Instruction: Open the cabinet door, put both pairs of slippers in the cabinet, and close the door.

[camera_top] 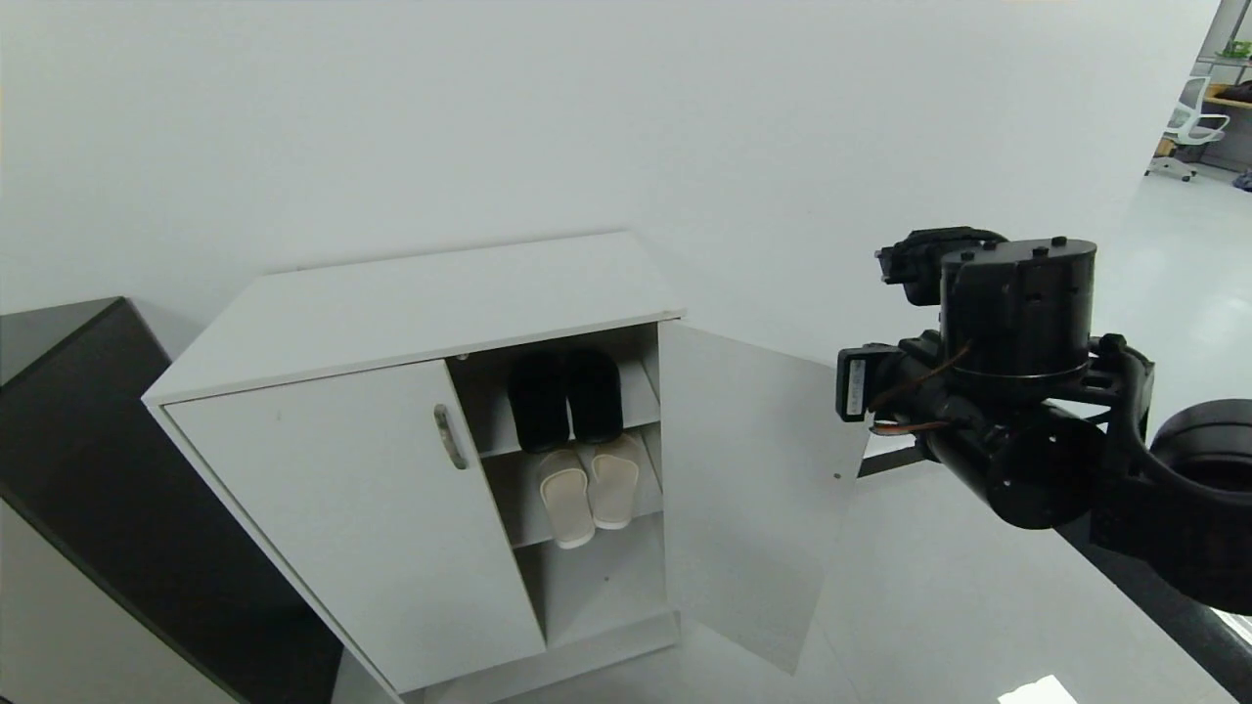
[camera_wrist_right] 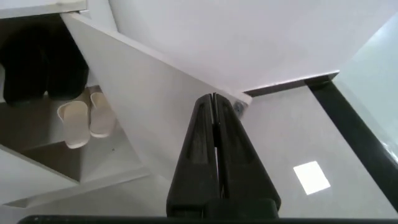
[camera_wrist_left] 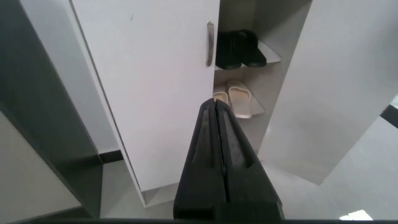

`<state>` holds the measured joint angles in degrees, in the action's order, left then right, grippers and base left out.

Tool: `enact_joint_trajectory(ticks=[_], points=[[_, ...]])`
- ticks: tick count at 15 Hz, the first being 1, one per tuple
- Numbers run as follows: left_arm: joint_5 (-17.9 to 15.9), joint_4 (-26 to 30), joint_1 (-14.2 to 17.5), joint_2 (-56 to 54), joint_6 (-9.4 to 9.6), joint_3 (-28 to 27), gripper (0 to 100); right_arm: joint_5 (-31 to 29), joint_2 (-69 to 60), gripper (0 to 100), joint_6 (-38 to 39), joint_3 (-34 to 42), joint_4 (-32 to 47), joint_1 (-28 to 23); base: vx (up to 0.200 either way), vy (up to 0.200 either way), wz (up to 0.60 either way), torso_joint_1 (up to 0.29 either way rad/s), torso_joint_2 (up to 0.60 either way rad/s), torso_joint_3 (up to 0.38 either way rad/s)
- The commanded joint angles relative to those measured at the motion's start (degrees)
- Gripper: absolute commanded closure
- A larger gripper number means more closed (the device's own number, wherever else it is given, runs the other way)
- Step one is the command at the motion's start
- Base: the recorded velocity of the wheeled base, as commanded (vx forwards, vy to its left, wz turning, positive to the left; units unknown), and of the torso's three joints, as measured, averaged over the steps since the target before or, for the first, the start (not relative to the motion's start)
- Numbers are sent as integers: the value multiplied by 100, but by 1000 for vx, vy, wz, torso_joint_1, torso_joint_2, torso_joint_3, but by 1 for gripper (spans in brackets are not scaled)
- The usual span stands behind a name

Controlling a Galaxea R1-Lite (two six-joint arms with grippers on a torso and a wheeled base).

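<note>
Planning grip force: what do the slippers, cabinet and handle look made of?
Black slippers and white slippers: matte moulded foam or rubber, probably. Cabinet: smooth white laminated board, judging by thin flat panels. Handle: glossy grey metal, seemingly.

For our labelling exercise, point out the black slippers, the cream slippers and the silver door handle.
Black pair of slippers [camera_top: 538,401]: head view, left slipper's strap.
Cream pair of slippers [camera_top: 564,489]: head view, left slipper's strap.
Silver metal door handle [camera_top: 451,436]: head view, bar's middle.
</note>
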<state>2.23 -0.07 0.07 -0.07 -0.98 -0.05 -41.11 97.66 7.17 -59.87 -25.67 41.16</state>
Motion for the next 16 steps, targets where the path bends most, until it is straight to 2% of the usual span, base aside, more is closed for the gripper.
enact_joint_trajectory(ticks=[1,6,10,14,16], points=[[-3,-1,1,7,1,5,100,94,175,100,4,-245,1,-160,0,0,0,0,0,0],[5,-1,1,7,1,5,100,446,790,100,92,-1422,484,-793,0,0,0,0,0,0],[5,-1,1,7,-8,-4,100,630,1150,100,276,-1818,757,-943,0,0,0,0,0,0],[-3,-1,1,7,1,5,100,1061,1423,100,777,-2345,1601,-1092,0,0,0,0,0,0],[-3,-1,1,7,1,-4,100,1070,1537,100,786,-2433,1618,-1154,0,0,0,0,0,0]])
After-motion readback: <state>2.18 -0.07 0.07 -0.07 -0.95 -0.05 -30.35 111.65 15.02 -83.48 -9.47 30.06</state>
